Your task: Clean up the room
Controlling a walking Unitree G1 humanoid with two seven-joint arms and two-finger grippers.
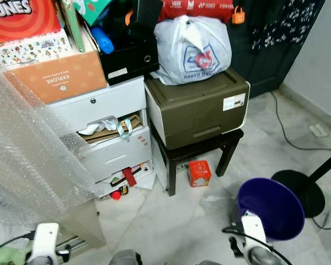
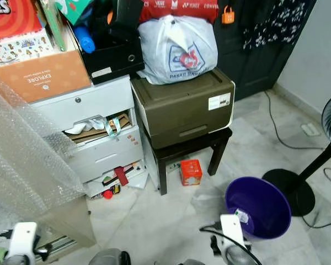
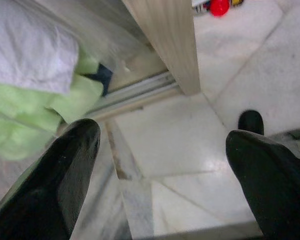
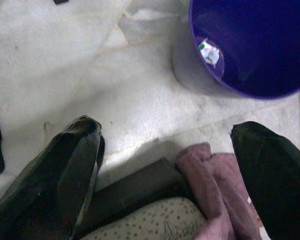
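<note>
A small red box (image 1: pixel 199 173) lies on the marble floor under a dark stool (image 1: pixel 232 141). Red bits (image 1: pixel 117 194) spill from the lowest drawer of the white drawer unit (image 1: pixel 107 132). A purple bin (image 1: pixel 271 208) stands on the floor at the right; a small scrap (image 4: pixel 209 52) lies inside it. My left gripper (image 3: pixel 160 175) hangs open over bare floor beside a wooden panel (image 3: pixel 170 40) and green cloth (image 3: pixel 50 107). My right gripper (image 4: pixel 175 170) is open above a pink cloth (image 4: pixel 210 185), next to the bin. Both wrists (image 1: pixel 44 243) (image 1: pixel 252 234) sit low in the head views.
A brown storage box (image 1: pixel 198 107) with a white plastic bag (image 1: pixel 192 49) sits on the stool. Cardboard boxes (image 1: pixel 55 74) top the drawers. Bubble wrap (image 1: pixel 27 160) hangs at the left. A fan base (image 1: pixel 300 190) and cable (image 1: pixel 289 138) lie at the right.
</note>
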